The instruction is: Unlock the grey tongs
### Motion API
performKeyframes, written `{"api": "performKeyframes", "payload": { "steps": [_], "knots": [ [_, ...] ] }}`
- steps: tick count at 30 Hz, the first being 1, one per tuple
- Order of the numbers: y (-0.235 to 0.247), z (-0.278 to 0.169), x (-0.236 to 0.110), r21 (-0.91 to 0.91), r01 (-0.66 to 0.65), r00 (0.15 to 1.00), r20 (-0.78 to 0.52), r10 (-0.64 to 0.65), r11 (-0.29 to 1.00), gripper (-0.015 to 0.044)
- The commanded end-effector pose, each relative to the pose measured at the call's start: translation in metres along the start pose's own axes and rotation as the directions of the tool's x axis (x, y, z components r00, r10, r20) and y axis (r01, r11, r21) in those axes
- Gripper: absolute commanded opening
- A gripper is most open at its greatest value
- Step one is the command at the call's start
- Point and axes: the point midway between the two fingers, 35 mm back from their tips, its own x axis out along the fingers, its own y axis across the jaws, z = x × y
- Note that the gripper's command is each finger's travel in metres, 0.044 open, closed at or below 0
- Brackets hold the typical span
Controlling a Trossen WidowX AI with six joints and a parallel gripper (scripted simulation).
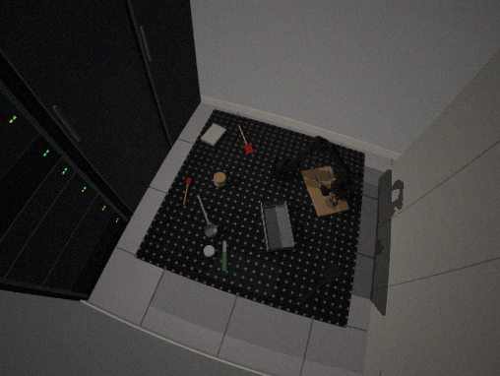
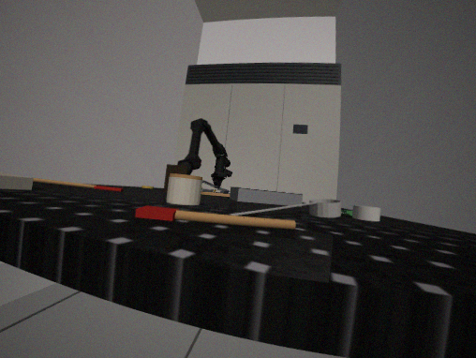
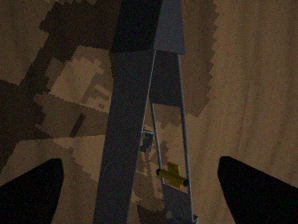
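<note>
1. The gripper (image 3: 149, 212) stands spread wide and pinches nothing; in the wrist view its two dark fingers sit at the left and right edges with bare gaps on both sides of the tool
2. The grey tongs (image 3: 143, 96) lie directly below the gripper on the wooden board (image 3: 253, 63), centred between the fingers and apart from both
3. Their long axis runs away from the wrist camera, crosswise to the finger line; the two blades meet at the far end and splay toward the near end, so they look unlocked and open, with a small yellow piece (image 3: 172, 176) between them
4. Judged from this, the release is done, and a straight lift would clear the tongs without catching them
5. From above, the board (image 1: 315, 199) sits at the right of the dotted black mat (image 1: 246, 231), with the empty roasting tin (image 1: 278, 226) just to its left
6. Pale tiles (image 1: 187, 300) edge the mat, dark cabinets (image 1: 98, 74) stand left, and plain walls stand far and right
</note>
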Motion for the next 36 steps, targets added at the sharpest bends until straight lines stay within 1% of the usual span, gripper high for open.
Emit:
{"api": "performKeyframes", "payload": {
  "steps": [1, 7, 15, 22, 26, 31, 36],
  "knots": [
    [0.000, 0.000, 0.000, 0.000, 0.000, 1.000, 0.000, 0.000, 1.000, 0.0440],
    [-0.010, 0.004, -0.003, -0.014, 0.018, 1.000, -0.001, -0.018, 1.000, 0.0440],
    [-0.079, 0.016, -0.033, -0.042, 0.107, 0.993, -0.038, -0.109, 0.993, 0.0440],
    [-0.124, 0.010, -0.068, -0.027, 0.109, 0.993, -0.045, -0.111, 0.994, 0.0440],
    [-0.138, 0.005, -0.086, -0.010, 0.088, 0.996, -0.020, -0.088, 0.996, 0.0440],
    [-0.149, -0.002, -0.106, 0.009, 0.053, 0.998, 0.045, -0.054, 0.999, 0.0440],
    [-0.149, -0.002, -0.110, 0.012, 0.058, 0.996, 0.065, -0.058, 0.998, 0.0440]
  ]
}}
